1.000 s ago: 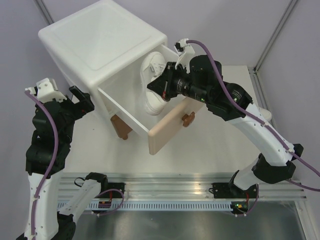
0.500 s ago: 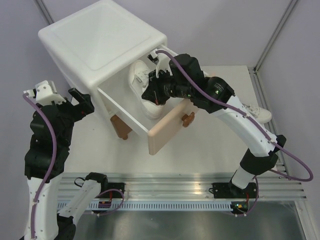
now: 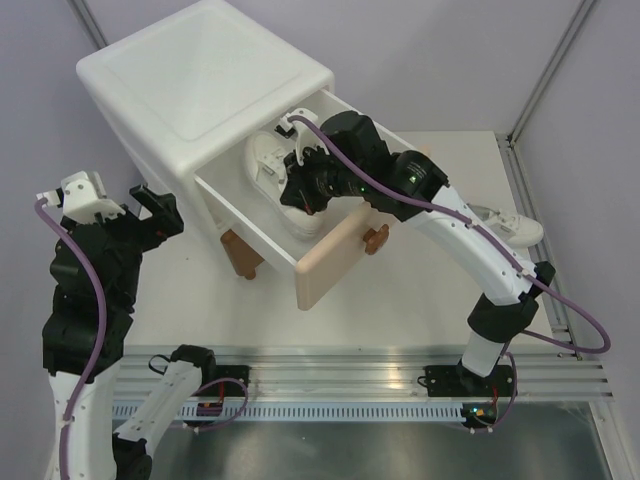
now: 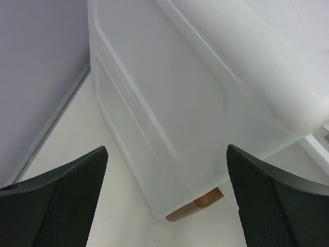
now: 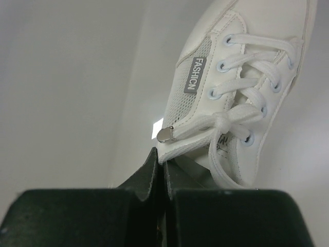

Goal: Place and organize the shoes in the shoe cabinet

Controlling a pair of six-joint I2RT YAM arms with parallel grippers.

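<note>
Drawer (image 5: pixel 72 77) interior: wrist and top cams show right gripper (image 5: pixel 159 157) pinching white sneaker (image 5: pixel 247 87) collar; L gripper (image 4: pixel 165 154) wide.

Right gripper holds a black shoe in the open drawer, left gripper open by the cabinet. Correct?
No: the shoe is white, not black, as the right wrist view shows. The right gripper holds it in the open drawer; the left gripper is open by the cabinet.

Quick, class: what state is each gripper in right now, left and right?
Left gripper: open, holding nothing.
Right gripper: shut on the white sneaker.
</note>
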